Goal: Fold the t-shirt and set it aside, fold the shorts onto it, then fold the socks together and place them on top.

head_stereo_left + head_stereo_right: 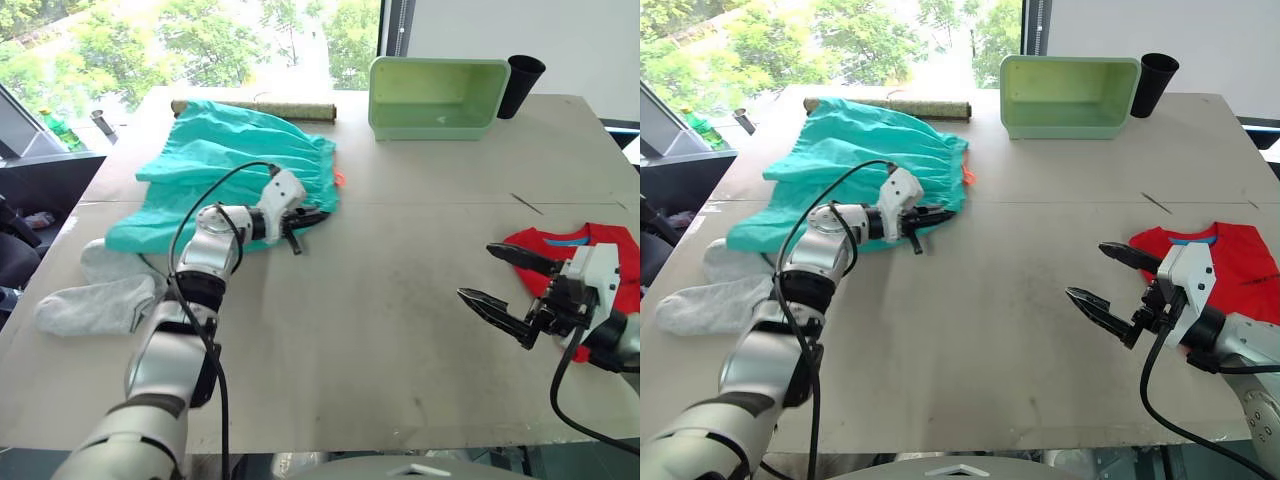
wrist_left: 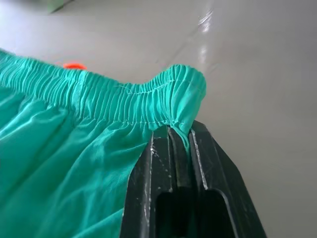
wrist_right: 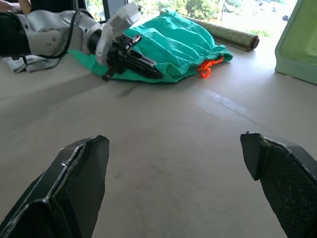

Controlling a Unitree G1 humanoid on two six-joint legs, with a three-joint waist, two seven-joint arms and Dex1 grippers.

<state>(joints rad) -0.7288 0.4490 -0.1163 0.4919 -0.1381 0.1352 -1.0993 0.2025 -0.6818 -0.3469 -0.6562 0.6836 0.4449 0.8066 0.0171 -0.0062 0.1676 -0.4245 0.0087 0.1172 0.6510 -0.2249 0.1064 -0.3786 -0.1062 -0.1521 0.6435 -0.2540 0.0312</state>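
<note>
Shorts-folding step in hand. Left claw (image 1: 312, 217) clenched on the gathered elastic waistband of the shorts (image 1: 225, 165) — thin teal cloth, crumpled, spreading behind and beside it, orange drawstring (image 1: 340, 180) just beyond. Right claw (image 1: 510, 290) released, jaws wide, hovering over bare tabletop (image 1: 380, 300); the red t-shirt (image 1: 600, 250) lies folded just behind it. 2 grey knit socks (image 1: 95, 295) lie beside the left arm. Next move likely calls for drawing the waistband across toward the t-shirt.
</note>
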